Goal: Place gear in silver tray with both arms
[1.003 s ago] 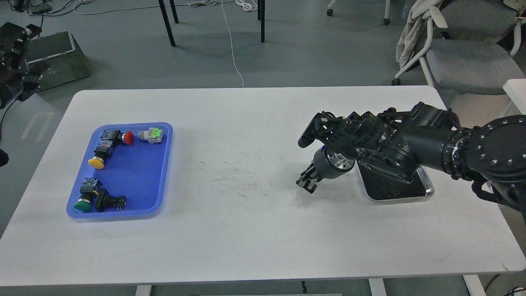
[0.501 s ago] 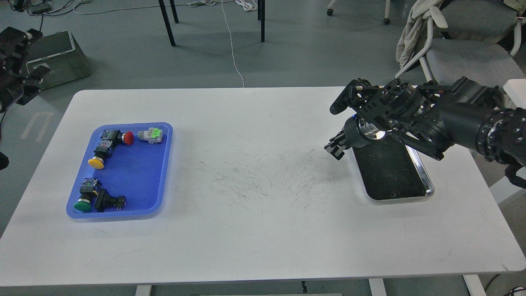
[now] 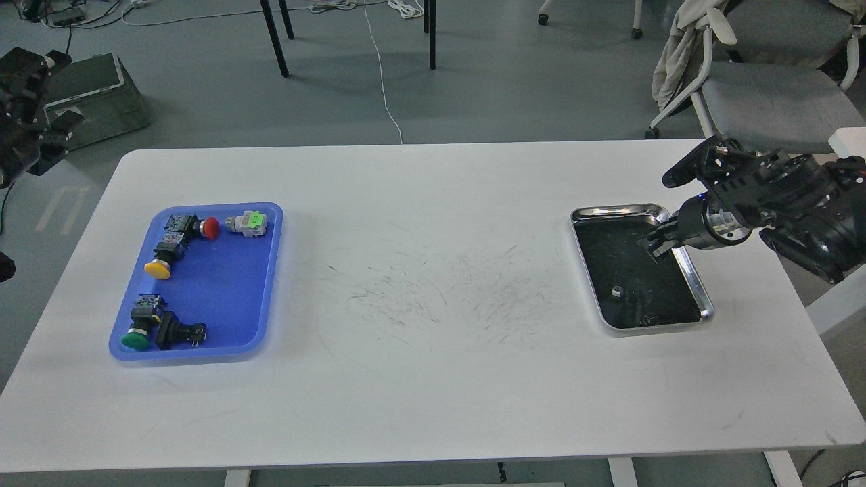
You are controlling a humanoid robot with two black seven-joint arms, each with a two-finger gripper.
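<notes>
The silver tray [image 3: 703, 297] lies at the right of the white table, its dark bottom showing. A small grey reflection shows in it, and another small dark one shows near its front rim. My right gripper [image 3: 659, 241] hangs over the tray's right side, small and dark, so its fingers cannot be told apart. My left gripper [image 3: 30, 101] is off the table at the far left, dark and unclear. The gear lies in the blue tray [image 3: 264, 284]: switches with a red [image 3: 212, 227], a yellow [image 3: 157, 269] and a green [image 3: 135, 339] button.
A grey-and-green part [image 3: 248, 222] and a black part [image 3: 179, 331] also lie in the blue tray. The table's middle [image 3: 433, 291] bears dark scuff marks. A grey chair [image 3: 764, 101] stands behind the right corner, and a green box [image 3: 95, 95] lies on the floor at left.
My right arm has drawn back to the right, from the table's middle to over the silver tray's right side, uncovering the tray. The left arm has hardly moved.
</notes>
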